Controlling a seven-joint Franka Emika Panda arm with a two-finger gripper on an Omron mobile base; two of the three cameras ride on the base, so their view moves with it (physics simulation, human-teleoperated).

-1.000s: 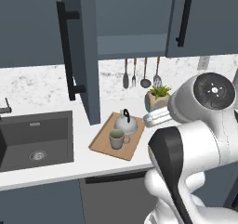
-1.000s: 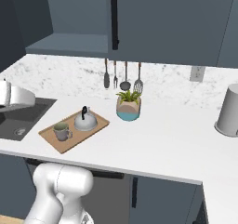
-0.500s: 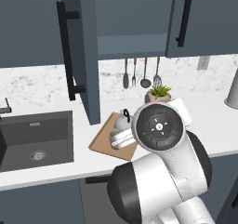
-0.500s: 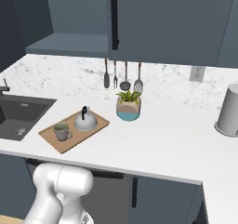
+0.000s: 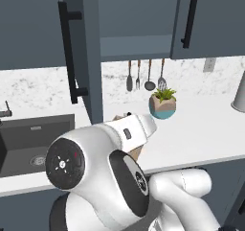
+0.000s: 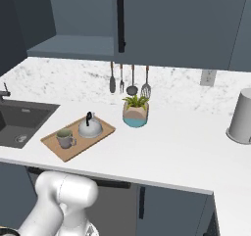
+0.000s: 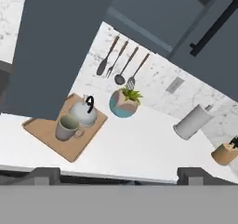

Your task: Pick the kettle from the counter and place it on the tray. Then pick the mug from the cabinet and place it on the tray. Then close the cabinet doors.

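Observation:
On the white counter (image 6: pixel 171 147) lies the wooden tray (image 6: pixel 73 153), carrying the silver kettle (image 6: pixel 90 128) and the beige mug (image 6: pixel 64 138) side by side. The hand view looks down on the same tray (image 7: pixel 76 146), kettle (image 7: pixel 83 112) and mug (image 7: pixel 68 127). My gripper (image 7: pixel 120 176) is open and holds nothing, high above the counter's front edge. The cabinet (image 6: pixel 73 46) stands open, its left door (image 5: pixel 88 57) swung out and its right door (image 5: pixel 210 19) shut. That swung-out door (image 7: pixel 60 42) hangs just left of my hand. My arm hides most of the tray in the left base view.
A teal-and-tan plant pot (image 6: pixel 136 113) stands right of the tray, under hanging utensils (image 6: pixel 131 78). The dark sink (image 6: pixel 19 122) is at the left. A grey canister (image 6: pixel 241 117) and a knife block (image 7: pixel 225 153) stand far right.
My arm has swung from the right side leftward and now stands in front of the tray in the left base view. Kettle, mug and doors have not moved.

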